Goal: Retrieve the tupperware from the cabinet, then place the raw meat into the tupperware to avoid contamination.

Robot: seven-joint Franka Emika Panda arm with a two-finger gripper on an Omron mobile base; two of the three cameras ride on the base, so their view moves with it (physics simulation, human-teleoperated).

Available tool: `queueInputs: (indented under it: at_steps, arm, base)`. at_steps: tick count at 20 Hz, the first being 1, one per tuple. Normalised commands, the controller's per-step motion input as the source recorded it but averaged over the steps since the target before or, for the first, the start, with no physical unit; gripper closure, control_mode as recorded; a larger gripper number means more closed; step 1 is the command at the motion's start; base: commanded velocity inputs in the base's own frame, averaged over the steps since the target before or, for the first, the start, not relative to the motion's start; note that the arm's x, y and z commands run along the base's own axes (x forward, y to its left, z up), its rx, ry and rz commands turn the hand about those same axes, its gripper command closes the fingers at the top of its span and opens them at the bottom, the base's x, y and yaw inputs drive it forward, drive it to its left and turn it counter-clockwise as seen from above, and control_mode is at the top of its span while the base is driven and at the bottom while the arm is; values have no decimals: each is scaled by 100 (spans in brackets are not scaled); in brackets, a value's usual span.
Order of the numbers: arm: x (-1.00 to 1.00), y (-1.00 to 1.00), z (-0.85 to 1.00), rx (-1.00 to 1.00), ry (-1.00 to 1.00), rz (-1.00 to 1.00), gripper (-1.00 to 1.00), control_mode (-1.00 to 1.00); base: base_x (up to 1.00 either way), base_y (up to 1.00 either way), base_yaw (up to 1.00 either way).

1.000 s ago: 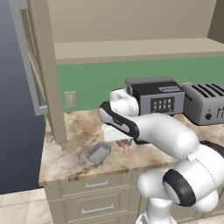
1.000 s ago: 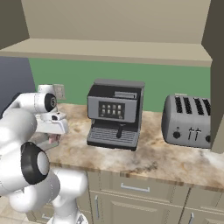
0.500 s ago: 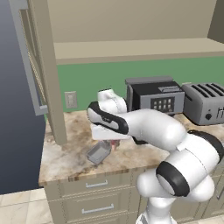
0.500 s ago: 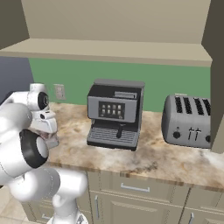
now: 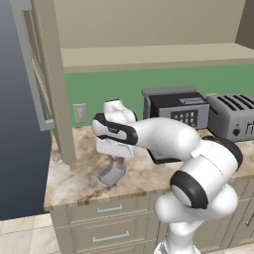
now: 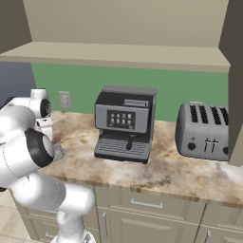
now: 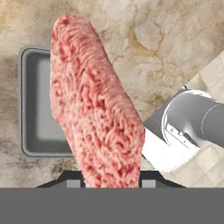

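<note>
My gripper [image 7: 111,181] is shut on the raw meat [image 7: 94,105], a pinkish-red ground slab that hangs lengthwise from the jaws. Directly under it the tupperware [image 7: 37,113], a shallow grey container, sits on the marble counter, with the meat overlapping its right side in the hand view. In the left base view the gripper [image 5: 117,159] holds the meat [image 5: 118,162] just above the tupperware [image 5: 112,174], near the counter's front left. The cabinet [image 5: 149,54] stands open above, its shelf bare and its door [image 5: 34,74] swung out to the left.
A black coffee machine [image 5: 173,111] and a silver toaster [image 5: 233,116] stand on the counter to the right. A wall outlet [image 5: 79,113] is behind the arm. Beige drawers [image 5: 106,211] run below the counter's front edge, and the counter ends at the left.
The arm has swung left from beside the coffee machine, carrying the meat, and now holds it over the tupperware. The tupperware has stayed in place.
</note>
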Motion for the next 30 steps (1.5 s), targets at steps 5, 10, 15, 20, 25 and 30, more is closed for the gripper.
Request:
queueInputs:
  at_steps: [5,10,15,20,25,30]
  arm:
    - [5,38,-21,0,0,-32,100,-100]
    - [6,48,-15,0,0,-22,100,-100]
    - [1,20,-7,0,0,-9,100,-100]
    - [-1,-3,-1,0,1,-2,100,-100]
    - [11,-18,-6,5,6,0,100,-100]
    - [6,-11,-21,6,1,0,100,-100]
  base:
    - [0,0,0]
    - [0,0,0]
    - [0,0,0]
    - [0,0,0]
    - [0,0,0]
    - [0,0,0]
